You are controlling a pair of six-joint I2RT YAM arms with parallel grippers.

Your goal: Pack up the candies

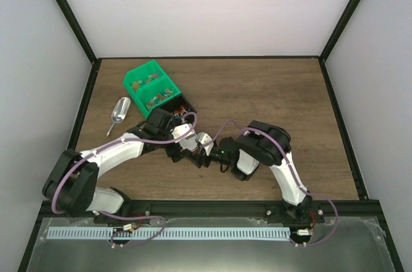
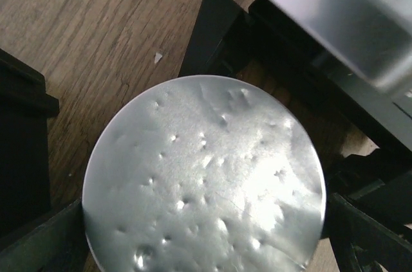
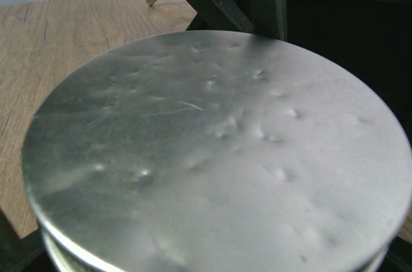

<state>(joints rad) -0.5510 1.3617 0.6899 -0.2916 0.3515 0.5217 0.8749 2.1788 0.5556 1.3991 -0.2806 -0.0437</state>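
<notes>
Candies (image 1: 180,116) lie just beyond the left gripper (image 2: 199,236), toward the tabletop's far-left corner; it stands wide astride the tin (image 2: 203,175), right gripper (image 1: 214,151) hold indeterminate.

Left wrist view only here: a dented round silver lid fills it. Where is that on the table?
Observer: Mid-table in the top view; the round silver metal tin sits between the left hand and the right hand.
Operator: Candies?
Observer: There are small colourful wrapped candies in a black bin against the green plastic two-compartment bin.
Operator: Tools?
Observer: A silver metal scoop lies left of the green bin, untouched.
</notes>
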